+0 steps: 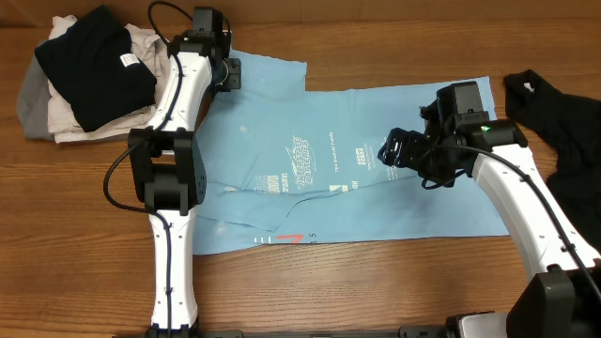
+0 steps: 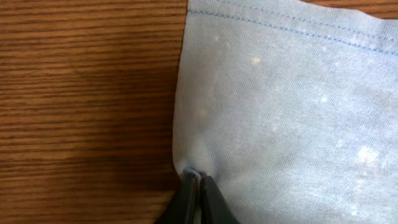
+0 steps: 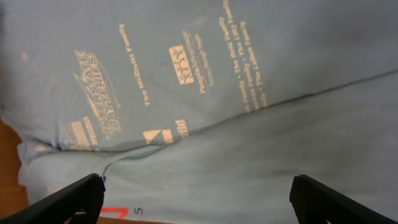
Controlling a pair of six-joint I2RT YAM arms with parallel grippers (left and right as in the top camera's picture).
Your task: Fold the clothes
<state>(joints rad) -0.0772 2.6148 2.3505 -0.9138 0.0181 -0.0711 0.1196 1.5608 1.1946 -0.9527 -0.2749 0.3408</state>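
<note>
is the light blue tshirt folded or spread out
Spread out, mostly: the light blue T-shirt lies flat across the table with its print showing; one crease runs through it. The left gripper pinches its edge.

**Garment Layout**

The light blue T-shirt (image 1: 394, 211) lies spread flat mid-table, white lettering and a small red mark facing up, with a diagonal crease. A black shirt (image 1: 554, 122) lies crumpled just right of it. A stack of dark and pale garments (image 1: 89, 80) sits far left.

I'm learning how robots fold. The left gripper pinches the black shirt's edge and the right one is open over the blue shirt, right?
No, the left gripper pinches the edge of the blue shirt; the left wrist view shows it. The right gripper is open over that shirt.
</note>
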